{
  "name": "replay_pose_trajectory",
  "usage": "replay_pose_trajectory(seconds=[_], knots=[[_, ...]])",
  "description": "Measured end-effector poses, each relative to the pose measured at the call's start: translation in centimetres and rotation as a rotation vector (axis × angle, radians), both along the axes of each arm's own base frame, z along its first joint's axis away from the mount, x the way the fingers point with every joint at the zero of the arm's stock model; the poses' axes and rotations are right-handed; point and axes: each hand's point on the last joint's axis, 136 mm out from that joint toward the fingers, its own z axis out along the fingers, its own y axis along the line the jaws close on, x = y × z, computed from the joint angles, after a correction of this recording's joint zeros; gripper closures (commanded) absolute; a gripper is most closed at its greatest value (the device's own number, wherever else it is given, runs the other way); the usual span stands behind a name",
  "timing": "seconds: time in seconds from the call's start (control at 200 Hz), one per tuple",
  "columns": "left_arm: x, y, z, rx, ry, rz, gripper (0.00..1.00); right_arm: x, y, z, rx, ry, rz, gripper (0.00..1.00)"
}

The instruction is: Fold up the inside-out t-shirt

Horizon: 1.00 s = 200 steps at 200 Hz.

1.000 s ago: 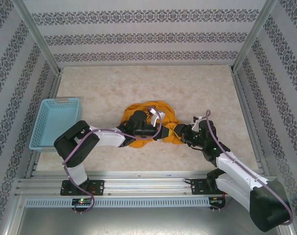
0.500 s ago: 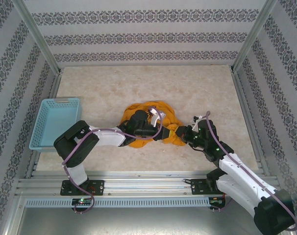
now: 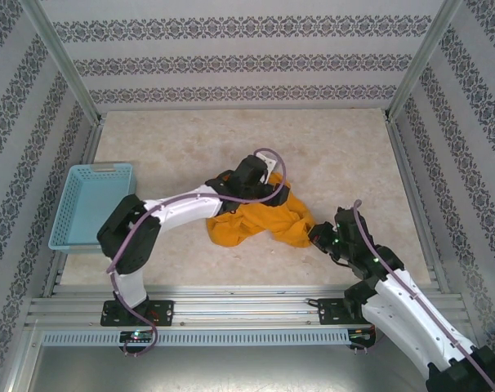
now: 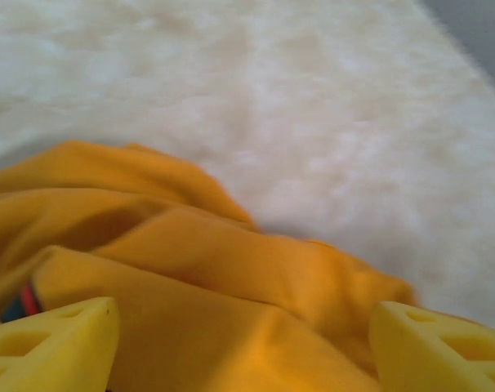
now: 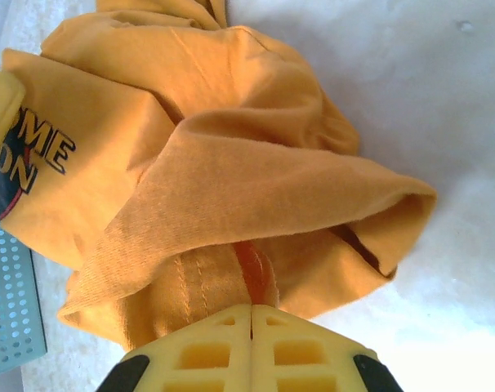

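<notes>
Mustard orange-yellow cotton t-shirt [image 3: 260, 220] lies crumpled on the pale marbled counter [image 3: 231, 139], well to the right of the light-blue plastic basket [image 3: 88, 204], not touching it.

Right claw [image 5: 251, 314]: fingers pressed together, pinching a fold at the shirt edge farthest from the basket. This looks like an anchor hold, so the heap can be dragged open. Dark emblem with cream lettering [image 5: 19, 163] shows on the basket-side part of the cloth.

Left claw [image 4: 243, 310]: spread wide, nothing in it, hanging over the shirt's far rim. Probably let go to take a better hold.

Against a second ago: left claw was closed in the middle of the heap; it has since released and moved towards the far rim. Right arm has drawn back, away from the basket, and the heap is stretched longer.
</notes>
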Motion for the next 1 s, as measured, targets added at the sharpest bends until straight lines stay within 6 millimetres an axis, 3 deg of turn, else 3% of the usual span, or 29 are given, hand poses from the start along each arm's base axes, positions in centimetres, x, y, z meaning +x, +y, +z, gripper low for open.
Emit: replay_pose_trajectory(seconds=[0.085,0.185,0.27,0.465,0.644,0.754,0.879,0.939,0.999], knots=[[1.2,2.0,-3.2,0.124,0.042,0.073,0.2,-0.4,-0.5,-0.1,-0.014,0.005,-0.014,1.0],[2.3,5.8,-7.5,0.28,0.108,0.175,0.22,-0.8,-1.0,-0.2,-0.039,0.023,-0.025,1.0],[2.9,9.2,-9.4,0.364,0.155,0.275,0.24,-0.7,-0.9,0.6,-0.051,0.011,-0.014,1.0],[4.0,14.5,-9.1,0.393,0.189,0.483,0.24,1.0,0.6,3.8,-0.066,-0.061,0.051,1.0],[1.7,17.9,-7.7,0.395,0.179,0.597,0.25,1.4,3.4,4.8,-0.115,-0.09,0.164,1.0],[0.6,19.3,-7.2,0.394,0.17,0.637,0.25,0.7,5.4,3.1,-0.148,-0.057,0.237,1.0],[-0.2,20.0,-7.8,0.407,0.18,0.648,0.25,-1.4,6.9,-2.5,-0.203,0.08,0.307,1.0],[-0.5,20.1,-8.1,0.415,0.186,0.646,0.25,-2.5,6.8,-4.7,-0.232,0.145,0.324,0.89],[-0.6,20.2,-8.3,0.42,0.189,0.646,0.24,-2.8,6.6,-5.2,-0.242,0.162,0.327,0.72]])
